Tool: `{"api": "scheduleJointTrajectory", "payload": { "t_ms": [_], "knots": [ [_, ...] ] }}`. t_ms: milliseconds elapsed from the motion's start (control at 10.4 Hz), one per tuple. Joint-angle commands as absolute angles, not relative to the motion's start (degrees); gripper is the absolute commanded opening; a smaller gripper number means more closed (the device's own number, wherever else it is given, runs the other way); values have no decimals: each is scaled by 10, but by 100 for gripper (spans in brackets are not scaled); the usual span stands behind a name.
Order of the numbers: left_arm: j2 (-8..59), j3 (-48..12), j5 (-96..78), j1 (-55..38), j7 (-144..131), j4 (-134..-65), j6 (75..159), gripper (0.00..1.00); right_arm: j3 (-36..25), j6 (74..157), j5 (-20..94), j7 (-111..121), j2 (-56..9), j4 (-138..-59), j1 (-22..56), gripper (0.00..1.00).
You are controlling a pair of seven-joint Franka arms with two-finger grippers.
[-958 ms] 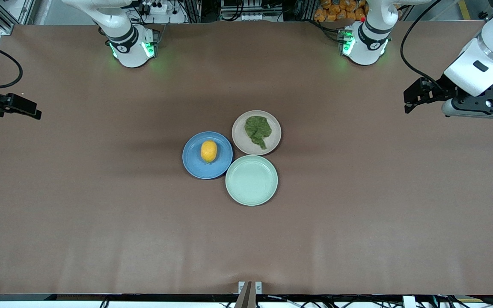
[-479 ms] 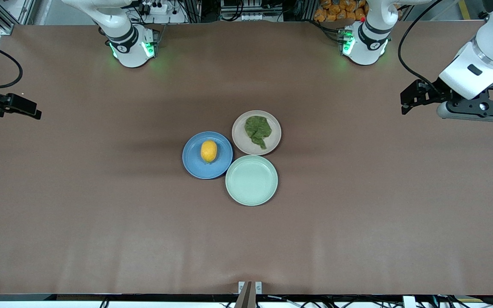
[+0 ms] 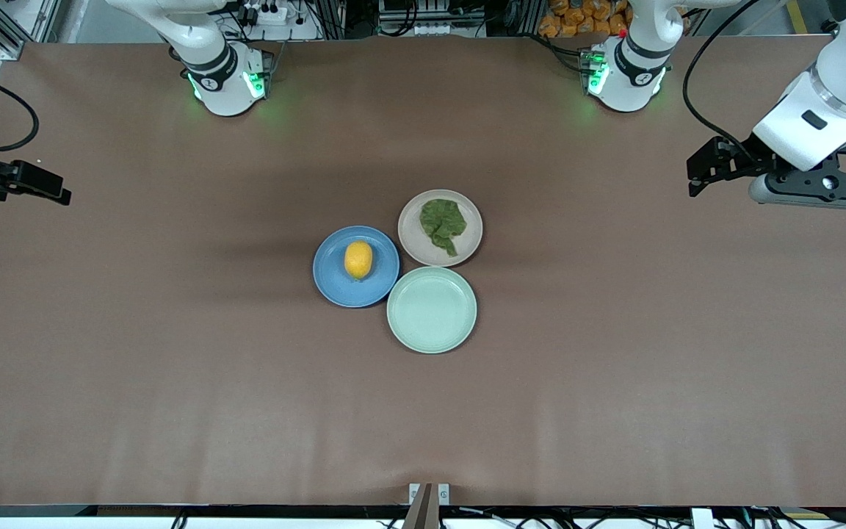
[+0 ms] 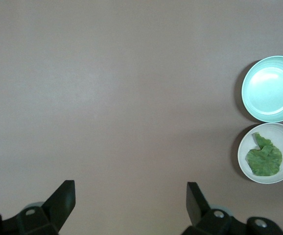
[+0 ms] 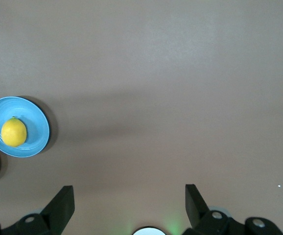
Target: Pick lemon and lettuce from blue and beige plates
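A yellow lemon [image 3: 358, 260] lies on the blue plate [image 3: 331, 283] at the table's middle. Beside it, toward the left arm's end, a crinkled green lettuce [image 3: 443, 224] leaf rests on the beige plate [image 3: 423, 250]. My left gripper [image 4: 130, 193] hangs open and empty over bare table near the left arm's end, with the lettuce [image 4: 264, 157] on its plate [image 4: 244, 161] well off to one side. Over the table's edge at the right arm's end, my right gripper [image 5: 129, 196] is open and empty too, far from the lemon [image 5: 13, 132] on the blue plate [image 5: 36, 122].
An empty mint-green plate [image 3: 432, 309] sits against both plates, nearer to the front camera; the left wrist view shows it [image 4: 271, 88] as well. Brown table cover spreads wide around the three plates. The arms' bases [image 3: 226, 77] stand along the table's farthest edge.
The left arm's hand has sunk a little and then held still. The right arm and the plates have not moved.
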State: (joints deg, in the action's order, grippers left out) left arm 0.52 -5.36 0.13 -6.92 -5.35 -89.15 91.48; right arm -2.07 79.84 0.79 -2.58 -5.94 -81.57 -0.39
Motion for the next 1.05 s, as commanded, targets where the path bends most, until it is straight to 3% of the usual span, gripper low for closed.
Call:
{"api": "scheduleJointTrajectory", "payload": {
  "t_ms": [0,958],
  "knots": [
    [5,-53,-6,-64,-39,-887,908,100,-16,791,4,-18,-60,-808,-12,100],
    [115,-75,-67,-176,-173,-895,978,100,-14,789,13,-17,-63,-810,-11,100]
  ]
}}
